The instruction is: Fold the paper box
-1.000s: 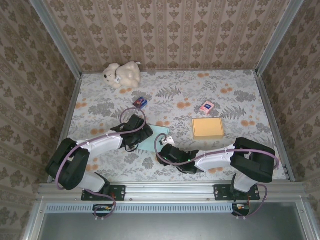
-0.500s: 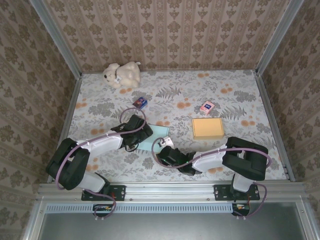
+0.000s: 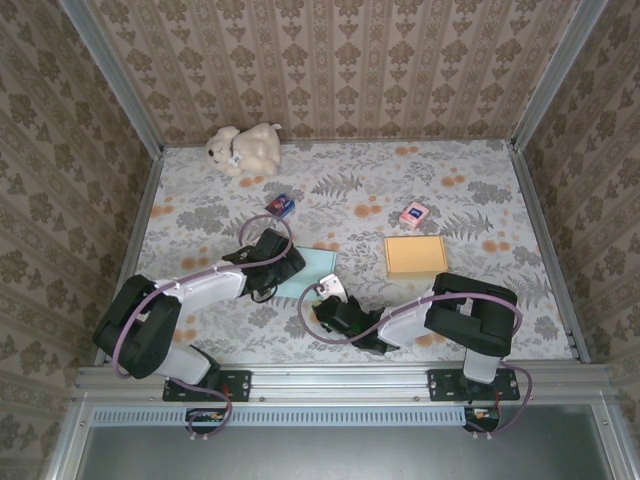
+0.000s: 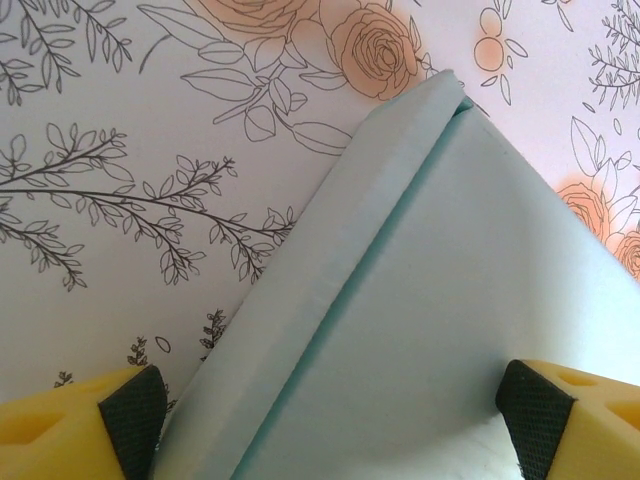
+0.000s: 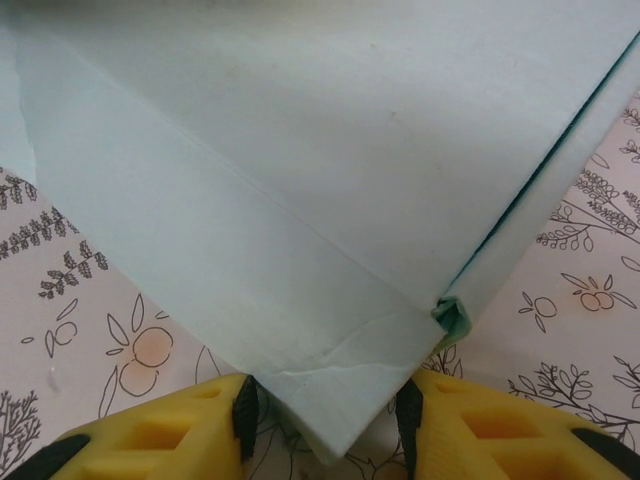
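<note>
The paper box (image 3: 312, 265) is a flat pale teal sheet lying on the flowered table just ahead of both arms. My left gripper (image 3: 278, 268) is at its left side. In the left wrist view that gripper (image 4: 335, 415) stands open and wide, with the box (image 4: 450, 280) and its folded side strip spanning the gap between the pads. My right gripper (image 3: 330, 303) is at the box's near corner. In the right wrist view it (image 5: 328, 420) is partly open around the pointed, creased corner of the box (image 5: 300, 150), a pad on each side.
A flat orange box (image 3: 415, 256) lies to the right of the paper box. A small pink packet (image 3: 413, 213) and a small blue one (image 3: 281, 205) lie farther back. A plush toy (image 3: 243, 148) sits at the back left. Patterned walls enclose the table.
The right arm's elbow has swung left and its gripper has shifted slightly left and nearer with the box corner. The left arm has stayed put.
</note>
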{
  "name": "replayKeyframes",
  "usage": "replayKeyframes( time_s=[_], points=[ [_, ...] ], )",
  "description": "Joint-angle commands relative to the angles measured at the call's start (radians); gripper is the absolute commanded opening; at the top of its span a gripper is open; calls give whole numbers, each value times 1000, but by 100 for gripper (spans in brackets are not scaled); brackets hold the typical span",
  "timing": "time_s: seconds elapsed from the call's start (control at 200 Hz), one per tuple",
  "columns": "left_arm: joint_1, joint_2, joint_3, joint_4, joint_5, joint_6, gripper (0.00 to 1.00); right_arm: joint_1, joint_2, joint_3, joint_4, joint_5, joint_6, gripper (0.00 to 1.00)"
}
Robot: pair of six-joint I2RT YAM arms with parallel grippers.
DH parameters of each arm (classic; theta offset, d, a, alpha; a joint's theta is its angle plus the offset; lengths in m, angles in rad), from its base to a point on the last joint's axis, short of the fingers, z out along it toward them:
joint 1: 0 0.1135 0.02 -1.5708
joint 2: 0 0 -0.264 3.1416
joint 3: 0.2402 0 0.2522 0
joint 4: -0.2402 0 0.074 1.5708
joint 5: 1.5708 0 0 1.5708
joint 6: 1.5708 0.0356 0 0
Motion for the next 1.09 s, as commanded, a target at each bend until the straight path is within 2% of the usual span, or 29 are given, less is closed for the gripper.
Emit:
replayKeyframes(
  time_s=[0.0,0.145,0.43,0.66,0.845,1.09],
  points=[
    [-11,44,-42,-149,41,4,89,-12,7,13,54,43,-4,44],
    [-27,43,-36,-111,103,-11,90,-12,-13,33,30,-21,21,44],
    [-71,16,-6,-146,85,-48,92,-16,-50,46,7,-92,55,44],
    [-68,46,-31,-126,45,-56,91,-32,-46,21,20,-77,51,44],
    [-54,111,-38,-88,61,-51,90,-53,-49,-21,64,6,-9,45],
    [-41,164,-45,-55,78,-47,88,-130,-62,-33,78,-43,-22,46]
  ],
)
